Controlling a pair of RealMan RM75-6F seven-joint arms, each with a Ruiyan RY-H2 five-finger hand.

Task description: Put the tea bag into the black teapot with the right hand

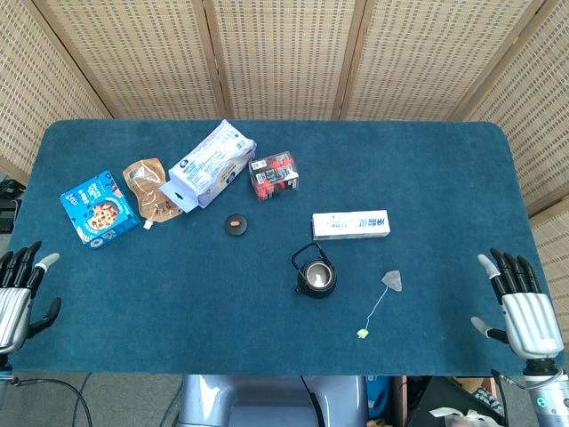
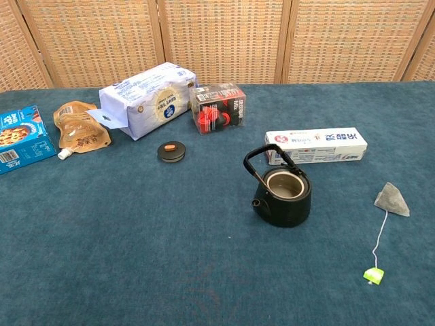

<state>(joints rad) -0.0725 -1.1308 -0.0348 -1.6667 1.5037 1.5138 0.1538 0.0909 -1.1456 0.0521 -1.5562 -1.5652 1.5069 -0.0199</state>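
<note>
The black teapot (image 1: 316,275) (image 2: 285,194) stands lidless near the table's middle, its handle raised. Right of it lies the grey pyramid tea bag (image 1: 392,281) (image 2: 392,200), with a thin string running to a green tag (image 1: 363,334) (image 2: 372,275). My right hand (image 1: 519,307) hovers open at the table's right front edge, well to the right of the tea bag, holding nothing. Over at the left front edge is my left hand (image 1: 17,295), also open and empty. Neither hand shows in the chest view.
The teapot's lid (image 1: 236,224) (image 2: 171,151) lies left of and behind the pot. A white toothpaste box (image 1: 350,224) (image 2: 315,145) sits behind the pot. At the back left are a red-black pack (image 1: 274,174), a white-blue bag (image 1: 212,164), a brown pouch (image 1: 147,188) and a blue box (image 1: 98,207).
</note>
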